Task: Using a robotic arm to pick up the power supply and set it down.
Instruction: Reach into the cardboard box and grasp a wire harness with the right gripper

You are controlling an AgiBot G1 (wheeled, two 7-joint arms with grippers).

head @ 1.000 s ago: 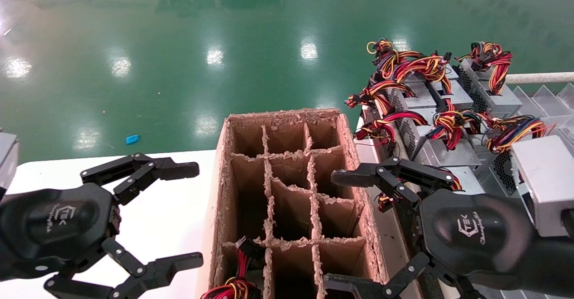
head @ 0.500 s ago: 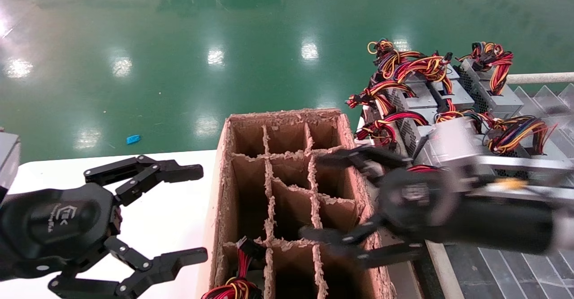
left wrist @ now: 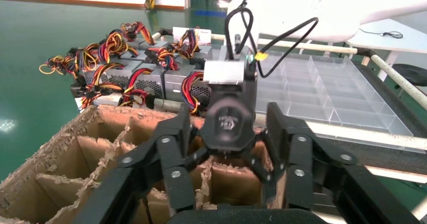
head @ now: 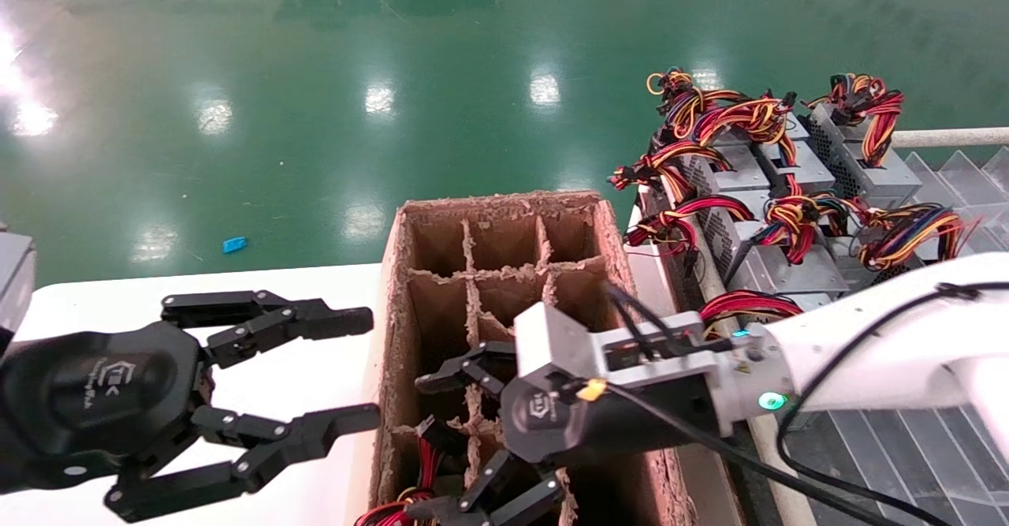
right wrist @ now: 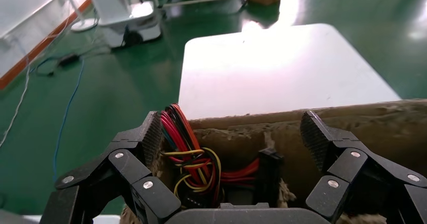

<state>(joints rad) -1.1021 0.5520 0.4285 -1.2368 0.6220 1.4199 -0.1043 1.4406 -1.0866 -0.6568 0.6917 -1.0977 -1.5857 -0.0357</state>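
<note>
While the left gripper (head: pixel 347 376) hovers spread over the white table (head: pixel 315 368) beside the cardboard box (head: pixel 394 305), the right gripper (head: pixel 465 439) hangs above the box's near compartments with its fingers wide apart, gripping nothing. Just under it, a bundle of red, yellow and black wires (right wrist: pixel 194 166) sticks up from a near-left compartment; the body they belong to is hidden. Grey power supplies (head: pixel 776 187) with coloured cables sit packed together beyond the box, on the robot's right.
</note>
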